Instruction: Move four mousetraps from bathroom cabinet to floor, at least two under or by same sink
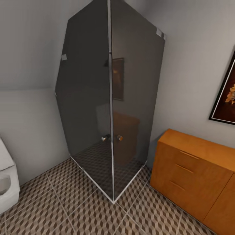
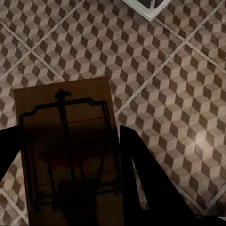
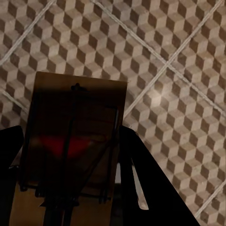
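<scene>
Left tool [image 2: 70, 155] gripping mousetrap [image 2: 66, 141], its near end cut off, cabinet [image 1: 192, 176] cropped

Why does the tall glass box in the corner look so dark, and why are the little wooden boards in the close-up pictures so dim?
Head view: the shower glass is smoked, so the tiles behind it look tinted and it carries faint reflections. Left wrist view: the mousetrap between the dark fingers lies in shadow. Right wrist view: that mousetrap is shaded too, and a pale glare spot sits on the bathroom floor.
</scene>
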Controlling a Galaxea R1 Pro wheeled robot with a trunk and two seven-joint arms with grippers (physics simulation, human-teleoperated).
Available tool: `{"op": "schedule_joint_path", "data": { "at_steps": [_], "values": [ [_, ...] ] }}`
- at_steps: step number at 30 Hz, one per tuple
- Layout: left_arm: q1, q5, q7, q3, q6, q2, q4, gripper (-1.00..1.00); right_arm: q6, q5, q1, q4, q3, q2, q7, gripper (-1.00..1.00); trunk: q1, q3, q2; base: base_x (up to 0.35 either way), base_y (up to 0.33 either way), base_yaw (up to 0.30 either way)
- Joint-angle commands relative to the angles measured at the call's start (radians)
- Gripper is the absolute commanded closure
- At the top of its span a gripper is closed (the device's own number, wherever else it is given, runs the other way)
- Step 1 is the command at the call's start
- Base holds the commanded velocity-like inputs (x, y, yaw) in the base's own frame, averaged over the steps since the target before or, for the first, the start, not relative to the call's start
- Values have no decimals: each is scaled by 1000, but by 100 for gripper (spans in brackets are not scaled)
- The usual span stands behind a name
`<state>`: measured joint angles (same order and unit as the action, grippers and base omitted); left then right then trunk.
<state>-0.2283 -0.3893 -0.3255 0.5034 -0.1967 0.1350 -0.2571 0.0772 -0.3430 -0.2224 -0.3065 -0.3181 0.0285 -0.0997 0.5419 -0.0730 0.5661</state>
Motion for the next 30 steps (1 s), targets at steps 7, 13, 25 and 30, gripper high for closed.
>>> {"op": "schedule_joint_path", "data": {
  "at_steps": [7,13,25,30],
  "values": [
    [-1,-5,-9,9,-4,0,1,100,6,-11,0,3,-9,1,-8,100,0,-2,2,-210,0,290],
    [-1,-5,-9,9,-4,0,1,100,6,-11,0,4,-9,-2,-8,100,0,-2,2,-180,0,290],
    [0,-5,-9,9,-8,-1,1,100,5,-11,0,4,-9,-7,-8,100,0,-2,2,39,0,290],
    [0,-5,-9,9,-25,-1,1,100,5,-11,0,4,-9,-9,-8,100,0,-2,2,176,0,290]
  ]
}}
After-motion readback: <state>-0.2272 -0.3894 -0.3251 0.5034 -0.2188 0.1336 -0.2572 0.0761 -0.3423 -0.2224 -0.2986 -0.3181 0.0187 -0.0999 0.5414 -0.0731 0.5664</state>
